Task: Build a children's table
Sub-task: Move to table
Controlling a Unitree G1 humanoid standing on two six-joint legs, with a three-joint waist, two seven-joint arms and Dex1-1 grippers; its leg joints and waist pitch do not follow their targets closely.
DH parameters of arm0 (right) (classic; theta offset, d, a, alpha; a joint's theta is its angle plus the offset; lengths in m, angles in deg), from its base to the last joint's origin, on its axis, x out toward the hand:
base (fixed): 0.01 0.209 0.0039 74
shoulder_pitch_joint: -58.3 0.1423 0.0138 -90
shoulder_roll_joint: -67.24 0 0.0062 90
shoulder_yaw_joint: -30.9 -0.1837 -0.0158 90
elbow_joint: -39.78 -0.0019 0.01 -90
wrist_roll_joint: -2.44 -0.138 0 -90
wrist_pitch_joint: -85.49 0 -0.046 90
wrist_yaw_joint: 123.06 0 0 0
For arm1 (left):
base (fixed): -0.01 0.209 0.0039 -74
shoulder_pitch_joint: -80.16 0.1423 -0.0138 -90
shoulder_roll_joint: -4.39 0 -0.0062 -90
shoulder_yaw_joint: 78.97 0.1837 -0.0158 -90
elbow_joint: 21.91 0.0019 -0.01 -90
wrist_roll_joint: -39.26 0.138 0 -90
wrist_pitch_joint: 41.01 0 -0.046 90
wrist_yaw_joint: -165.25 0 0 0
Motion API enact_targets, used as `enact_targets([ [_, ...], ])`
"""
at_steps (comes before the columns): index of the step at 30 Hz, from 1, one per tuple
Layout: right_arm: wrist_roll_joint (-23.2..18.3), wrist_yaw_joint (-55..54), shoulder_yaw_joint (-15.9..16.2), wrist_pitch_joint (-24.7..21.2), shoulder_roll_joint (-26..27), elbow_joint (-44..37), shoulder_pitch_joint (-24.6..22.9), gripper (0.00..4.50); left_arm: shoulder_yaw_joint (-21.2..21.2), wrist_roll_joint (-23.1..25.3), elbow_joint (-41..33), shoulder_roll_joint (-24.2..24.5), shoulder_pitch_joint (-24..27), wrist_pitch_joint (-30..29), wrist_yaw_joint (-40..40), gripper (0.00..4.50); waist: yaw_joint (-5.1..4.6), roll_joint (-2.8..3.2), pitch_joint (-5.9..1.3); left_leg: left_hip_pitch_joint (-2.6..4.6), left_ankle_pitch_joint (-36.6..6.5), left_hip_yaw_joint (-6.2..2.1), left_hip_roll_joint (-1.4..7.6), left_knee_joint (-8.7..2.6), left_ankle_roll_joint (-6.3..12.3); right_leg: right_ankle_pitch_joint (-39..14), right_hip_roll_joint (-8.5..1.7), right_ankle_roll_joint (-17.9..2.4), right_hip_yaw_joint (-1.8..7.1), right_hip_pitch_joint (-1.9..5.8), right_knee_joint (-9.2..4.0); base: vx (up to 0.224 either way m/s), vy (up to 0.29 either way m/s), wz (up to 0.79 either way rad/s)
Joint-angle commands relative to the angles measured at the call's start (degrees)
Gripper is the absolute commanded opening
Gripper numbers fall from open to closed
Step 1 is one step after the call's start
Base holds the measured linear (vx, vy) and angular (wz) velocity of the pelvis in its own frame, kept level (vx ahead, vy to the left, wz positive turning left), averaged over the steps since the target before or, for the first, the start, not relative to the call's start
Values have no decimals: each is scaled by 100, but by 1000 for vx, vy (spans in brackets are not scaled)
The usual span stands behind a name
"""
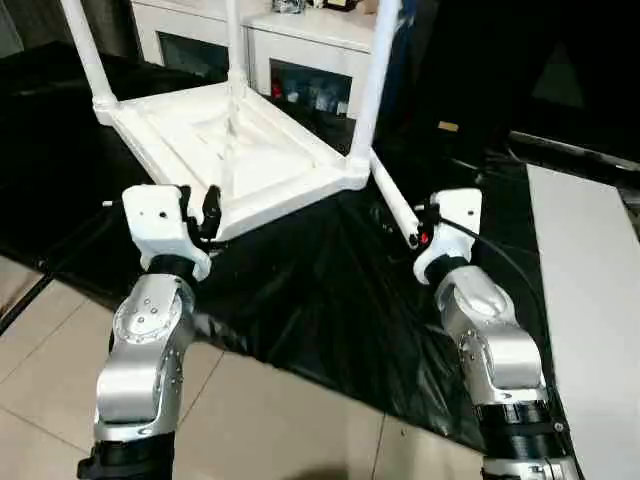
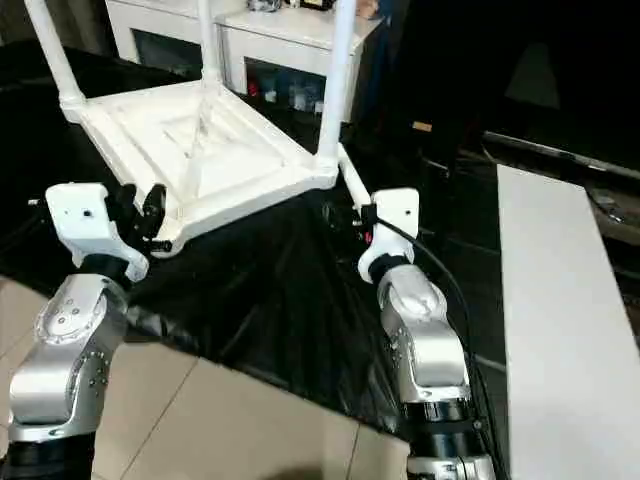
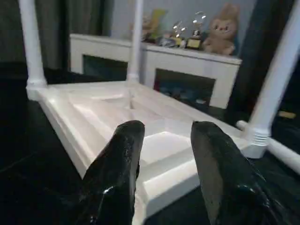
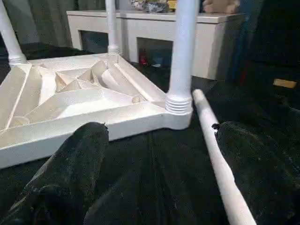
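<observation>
Tabletop (image 1: 235, 150) lies upside down, upper centre, one socket exposed for fitting; three legs stand. Fourth leg (image 1: 393, 200) lies loose beside. Right gripper (image 4: 159, 173) spread wide; left gripper (image 3: 164, 154) part-open, empty.

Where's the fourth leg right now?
The loose leg lies on the black sheet, running from the tabletop's near right corner toward the right gripper.
</observation>
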Motion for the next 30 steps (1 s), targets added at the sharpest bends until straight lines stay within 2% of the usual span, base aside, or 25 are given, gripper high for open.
enact_targets([
  [1,-46,-31,-45,-105,-9,16,70,410,-43,-27,-88,40,-43,-81,37,198,37,106,-411,-176,-442,25,-67,-365,533,-391,-288,-1181,387,379,-383,179,41,10],
  [2,-37,-23,-33,-107,-23,4,70,410,-53,-28,-81,70,-47,-56,25,198,27,98,-462,-200,-70,-1,-107,-333,591,187,-228,-1124,367,423,-302,191,61,8],
  [3,-40,-22,-20,-119,-39,-10,69,410,-56,-23,-81,91,-47,-39,15,198,-22,123,-535,-18,689,-119,-116,-290,884,1259,-87,-916,272,300,-94,238,31,13],
  [4,-41,-14,-2,-131,-52,-20,68,410,-61,-10,-73,117,-48,-37,10,198,-219,117,-582,466,1698,-464,76,-192,1629,1591,-16,-594,149,-200,210,238,31,13],
  [5,-43,-9,9,-141,-60,-26,69,410,-67,-12,-63,128,-50,-30,4,198,-434,89,-590,1057,2541,-1007,580,-131,2630,362,-315,-162,121,-1040,530,249,-32,6],
  [6,-43,-9,9,-141,-60,-26,69,410,-67,-12,-63,128,-50,-30,4,198,-484,56,-620,1142,2945,-1158,672,-75,2998,-107,-492,32,200,-1223,608,169,-68,-20],
  [7,-48,-7,19,-152,-70,-25,73,410,-72,-19,-55,135,-53,-35,-6,198,-518,4,-627,1032,3124,-1200,537,-11,3085,-127,-631,90,318,-1240,595,169,-68,-20],
  [8,-59,-4,20,-160,-74,-27,79,410,-89,-60,-46,136,-63,-50,-32,198,-283,-283,-603,-256,2128,-460,-755,449,2340,998,-525,11,765,78,249,155,-23,-4],
  [9,-83,-2,13,-191,-71,-27,87,410,-121,-148,-48,136,-70,-97,-89,198,34,-387,-524,-1118,-338,-320,-894,1130,1692,2373,-1056,-898,1568,882,-201,177,85,32],
  [10,-67,2,29,-221,-92,-30,95,410,-162,-232,-60,128,-72,-131,-118,227,105,-269,-420,-1324,-314,-508,-545,1335,885,3837,-1158,-1510,1526,812,-80,177,85,32],
  [11,-37,3,46,-212,-115,-29,100,410,-228,-408,-87,93,-71,-153,-195,227,100,-272,-398,-1352,-186,-519,-482,1296,550,4155,-1036,-1691,1387,771,-100,175,85,16],
  [12,-36,-9,40,-239,-118,-24,104,410,-245,-459,-104,92,-70,-151,-225,233,28,-187,-369,-1387,479,-535,-355,941,322,3592,-811,-1650,908,713,-163,159,32,-3],
  [13,-34,-29,28,-288,-125,-16,111,410,-276,-548,-132,89,-67,-148,-278,233,-12,130,-395,-1081,1480,-558,-198,196,680,2404,-382,-1086,390,528,-205,159,32,-3],
  [14,-34,-29,28,-288,-125,-16,111,410,-276,-548,-132,89,-67,-148,-278,236,-123,335,-457,-846,2104,-627,-113,56,975,1849,-153,-733,104,468,5,53,46,-25],
  [15,0,-80,19,-322,-156,13,135,410,-314,-615,-173,96,-68,-231,-286,261,-348,571,-503,-322,3502,-1357,310,25,2265,150,237,-88,-207,-320,985,-16,35,-24],
  [16,59,-141,22,-374,-216,39,176,410,-324,-675,-207,143,-69,-226,-377,261,-350,448,-622,-41,4564,-1535,519,142,2940,-336,66,190,-48,-542,971,63,20,-35],
  [17,90,-172,26,-401,-249,52,198,410,-323,-690,-220,170,-69,-219,-421,272,-142,411,-636,-122,6471,-1440,474,457,2826,264,-167,643,227,-772,882,31,10,-18],
  [18,185,-243,40,-482,-331,87,269,410,-298,-708,-233,244,-67,-238,-532,275,-67,352,-625,-370,8073,-1149,170,492,2014,1361,-144,999,284,-704,696,-106,64,-21],
  [19,227,-272,44,-525,-365,104,303,410,-283,-717,-234,279,-66,-244,-586,292,10,196,-605,-540,7943,-936,-77,387,1287,2077,-121,913,416,-671,312,-185,79,-10],
  [20,257,-295,44,-563,-388,119,329,410,-265,-721,-238,308,-62,-248,-631,292,-9,69,-569,-599,6855,-862,-122,297,1092,2227,-242,749,524,-684,109,-227,66,-1],
  [21,282,-304,-9,-781,-484,206,485,410,-180,-756,-269,450,-51,-365,-804,306,-28,-30,-464,-867,3947,-633,-370,329,931,2154,-569,474,631,-560,-82,-143,-7,1],
  [22,273,-292,-17,-814,-495,215,503,410,-171,-766,-274,467,-51,-379,-830,315,20,-41,-479,-921,1323,-526,-304,176,655,1117,-749,335,677,-378,-185,-143,-7,1],
  [26,191,76,-35,-1670,-945,700,1084,439,58,-925,-329,1049,-134,-875,-1478,354,-207,105,-259,-760,-2538,-484,-49,-264,-391,-2405,-501,-192,505,-584,-365,-116,-24,-4],
  [29,107,247,-18,-1796,-1171,1307,1445,448,188,-1121,-415,1400,-256,-1442,-1819,363,-296,140,-206,-572,-3522,-497,-63,-177,-487,-3360,-529,-59,416,-742,-550,-165,-11,-4],
  [30,105,343,14,-1825,-1245,1545,1570,449,236,-1145,-452,1500,-298,-1581,-1897,371,-365,188,-187,-595,-3867,-538,-52,-236,-516,-3401,-491,-19,258,-640,-573,-118,10,-12],
])
